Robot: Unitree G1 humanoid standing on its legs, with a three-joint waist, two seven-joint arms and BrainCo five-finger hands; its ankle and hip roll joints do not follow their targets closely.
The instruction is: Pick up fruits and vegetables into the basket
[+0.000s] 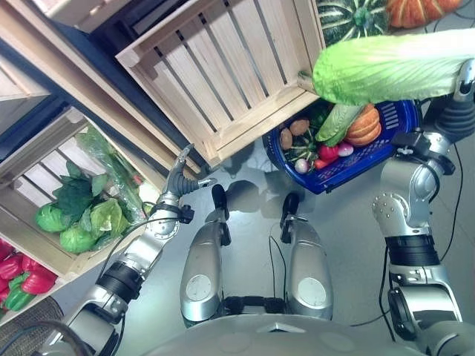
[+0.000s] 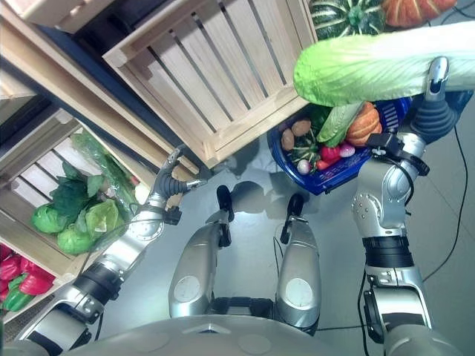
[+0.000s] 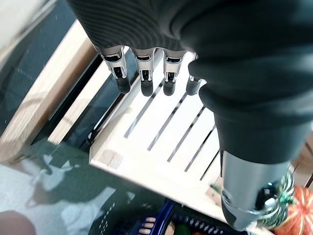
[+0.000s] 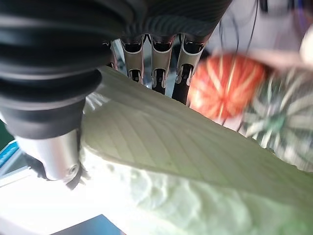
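The right hand [image 4: 146, 54] is clamped on a long pale-green leafy cabbage [image 1: 390, 68]: in its wrist view the fingers [image 4: 159, 73] curl behind the leaf and the thumb [image 4: 58, 156] presses the near face. In the head views the cabbage hangs crosswise at about one o'clock, over the far rim of the blue plastic mesh basket [image 1: 397, 122], which sits on the grey floor [image 1: 349, 222].

The basket already carries an orange ribbed pumpkin [image 1: 364, 126], a brown potato [image 1: 286, 139], a red pepper [image 1: 328, 153], a pink-and-white radish [image 1: 345, 149] and a small dark-green striped squash [image 1: 303, 148]. A larger dark-green striped squash [image 1: 349, 18] and an orange pumpkin [image 1: 415, 11] lie outside it, at about one o'clock.

The step in hand looks like the drop. The cabbage is longer than the gap left in the basket, so it would go better turned along the basket's long side and lowered leaf-end first onto the pile, not released from height, since it could roll off the pumpkin and over the rim. The grip should loosen only once the cabbage rests on the load.

The left hand [image 1: 182, 178] hangs at about nine o'clock with fingers straight and apart, holding nothing, beside an empty slatted pale wooden crate [image 1: 223, 74]. A second wooden crate [image 1: 44, 167] at eight o'clock holds green leafy vegetables [image 1: 82, 215].
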